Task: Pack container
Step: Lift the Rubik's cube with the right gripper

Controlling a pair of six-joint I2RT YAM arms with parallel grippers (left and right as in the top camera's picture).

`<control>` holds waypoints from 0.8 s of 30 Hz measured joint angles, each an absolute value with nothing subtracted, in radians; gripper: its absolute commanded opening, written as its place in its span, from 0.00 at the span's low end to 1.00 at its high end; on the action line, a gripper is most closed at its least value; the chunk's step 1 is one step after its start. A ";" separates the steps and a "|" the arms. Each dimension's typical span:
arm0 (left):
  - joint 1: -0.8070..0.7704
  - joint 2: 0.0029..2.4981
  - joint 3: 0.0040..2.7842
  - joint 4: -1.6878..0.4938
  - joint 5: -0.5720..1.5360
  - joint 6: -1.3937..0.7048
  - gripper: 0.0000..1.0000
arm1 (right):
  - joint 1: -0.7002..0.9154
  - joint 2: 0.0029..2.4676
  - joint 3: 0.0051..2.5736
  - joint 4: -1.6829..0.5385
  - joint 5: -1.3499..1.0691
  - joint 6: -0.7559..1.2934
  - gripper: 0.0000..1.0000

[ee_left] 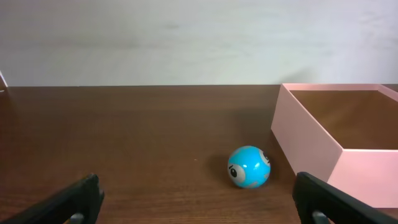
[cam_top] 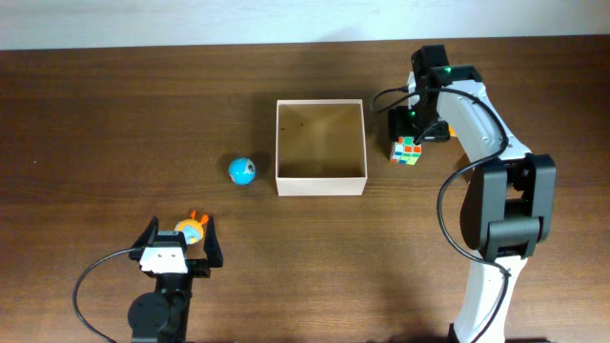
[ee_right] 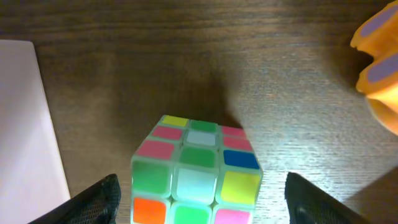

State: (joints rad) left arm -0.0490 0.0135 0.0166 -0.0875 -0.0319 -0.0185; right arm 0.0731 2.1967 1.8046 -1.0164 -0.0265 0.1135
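A square, shallow, lidless container with thin white walls (cam_top: 320,184) and a tan floor sits on the dark brown wooden worktop (cam_top: 114,105), just right of the centre of the overhead view. Nothing lies in it.

A small blue ball with a painted eye (cam_top: 242,171) rests on the worktop just left of the container, apart from its wall. In the left wrist view the ball lies at lower centre, with the container's corner at the right.

A multicoloured puzzle cube with pastel stickers (cam_top: 408,151) stands just right of the container, near its right wall but not touching it.

The right end effector (ee_right: 200,198) hangs over this cube at the upper right of the overhead view. In the right wrist view its dark fingers (ee_right: 93,202) stand on either side of the cube, with a gap showing on each side, so the jaws are apart and grip nothing. An orange object with lavender patches (ee_right: 379,68) is cut off at the right edge of that view; what it is cannot be told.

The left end effector (ee_left: 198,200) sits at the lower left of the overhead view, spread wide. A small orange toy (cam_top: 193,229) shows between its fingers there; they do not touch it.
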 measured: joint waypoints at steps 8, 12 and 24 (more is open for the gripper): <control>-0.049 0.014 0.017 -0.087 -0.032 -0.019 0.99 | 0.073 2.197 1.711 -0.955 -0.027 0.152 0.74; -0.049 0.014 0.017 -0.087 -0.032 -0.019 0.99 | 0.073 2.203 1.699 -0.944 -0.028 0.159 0.58; -0.049 0.014 0.017 -0.087 -0.032 -0.019 0.99 | 0.073 2.204 1.699 -0.926 -0.027 0.181 0.49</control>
